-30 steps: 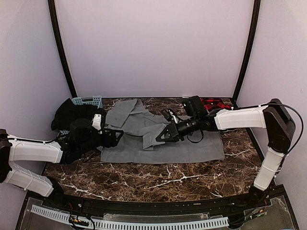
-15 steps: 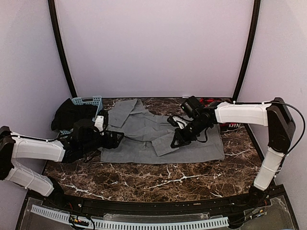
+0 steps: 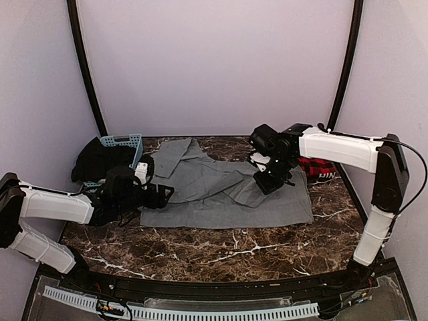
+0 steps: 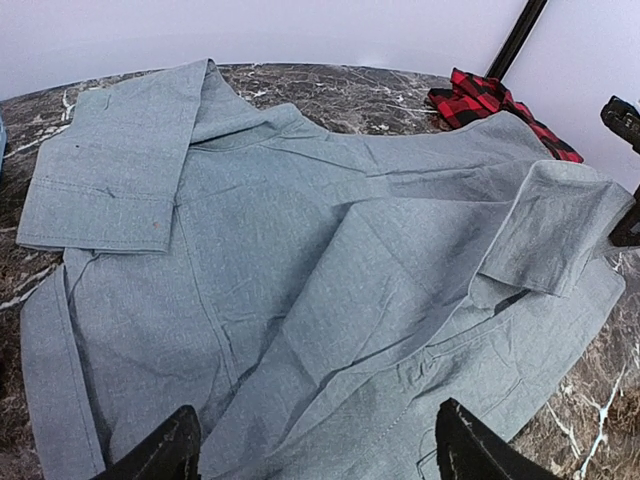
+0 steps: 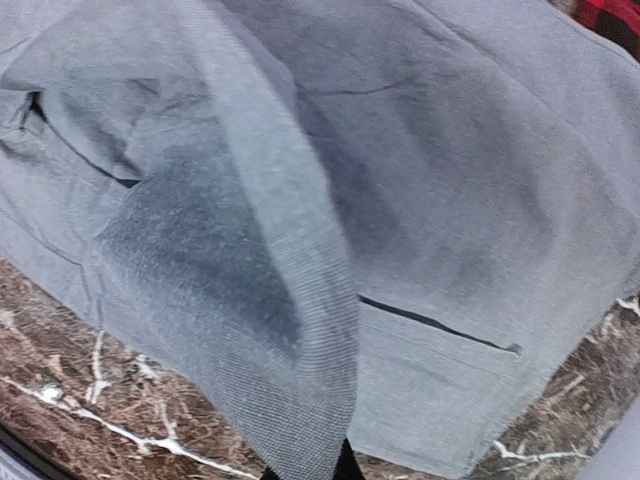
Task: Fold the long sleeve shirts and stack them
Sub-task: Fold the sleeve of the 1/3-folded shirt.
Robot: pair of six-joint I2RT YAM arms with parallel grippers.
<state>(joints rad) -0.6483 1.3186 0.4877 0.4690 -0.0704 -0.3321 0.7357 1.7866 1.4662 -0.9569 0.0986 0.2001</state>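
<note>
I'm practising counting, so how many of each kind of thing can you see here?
Shirts: 2, a plain grey cloth shirt and a red-and-black plaid flannel shirt.
Baskets: 1, a light blue plastic basket.
Cloth heaps: 1, a black cloth heap.
Robot grippers: 2, the left gripper and the right gripper.
Total: 6.
</note>
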